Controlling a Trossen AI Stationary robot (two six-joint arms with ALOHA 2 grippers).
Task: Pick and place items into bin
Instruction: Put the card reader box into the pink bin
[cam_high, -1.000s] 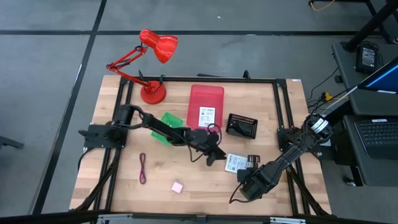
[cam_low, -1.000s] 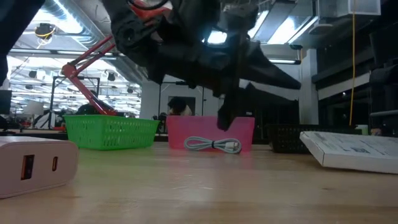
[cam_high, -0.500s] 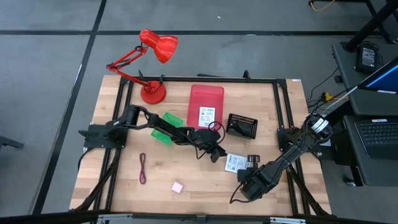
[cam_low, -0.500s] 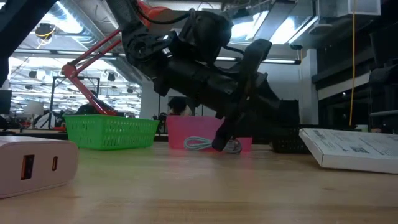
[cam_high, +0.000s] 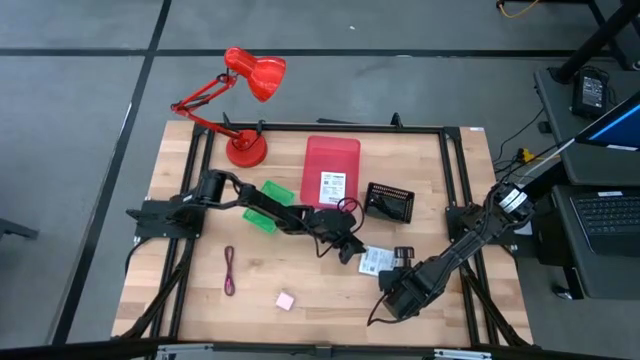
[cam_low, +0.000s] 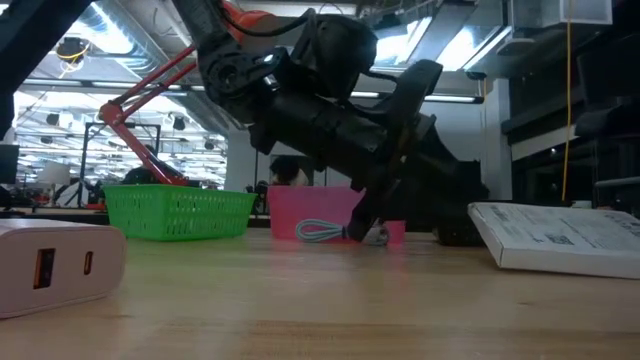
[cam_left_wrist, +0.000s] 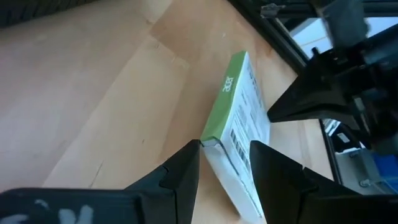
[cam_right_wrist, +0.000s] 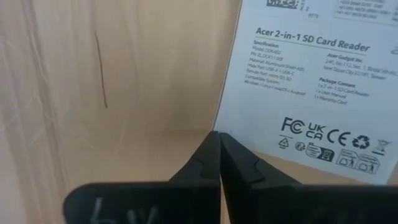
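A white printed packet (cam_high: 377, 262) with a green edge lies flat on the table right of centre. My left gripper (cam_high: 349, 249) is low over its left end and open; in the left wrist view (cam_left_wrist: 224, 146) its fingers stand on either side of the packet's green corner (cam_left_wrist: 214, 134). My right gripper (cam_high: 393, 281) is shut at the packet's near-right edge. A second white packet (cam_high: 333, 186) lies in the pink bin (cam_high: 331, 152). The purple cord (cam_high: 229, 270) and the pink cube (cam_high: 285, 299) lie near the table's near-left part. A pale cord (cam_low: 340, 232) lies in front of the bin. My right gripper meets the packet's printed face at its edge (cam_right_wrist: 233, 124) with the tips of its shut fingers (cam_right_wrist: 214, 149). It points nearly straight down, its arm reaching in from the middle of the table's right side. The packet lies on the table.
A green basket (cam_high: 270, 205) sits under my left arm and a black basket (cam_high: 388, 202) stands right of the bin. The red desk lamp (cam_high: 247, 148) stands at the far left. A white charger block (cam_low: 50, 268) shows in the low view.
My left gripper has come down toward the table and moved a little right, onto the packet's green end. My right gripper has nudged toward the packet, which has slid slightly toward my left gripper in the low view.
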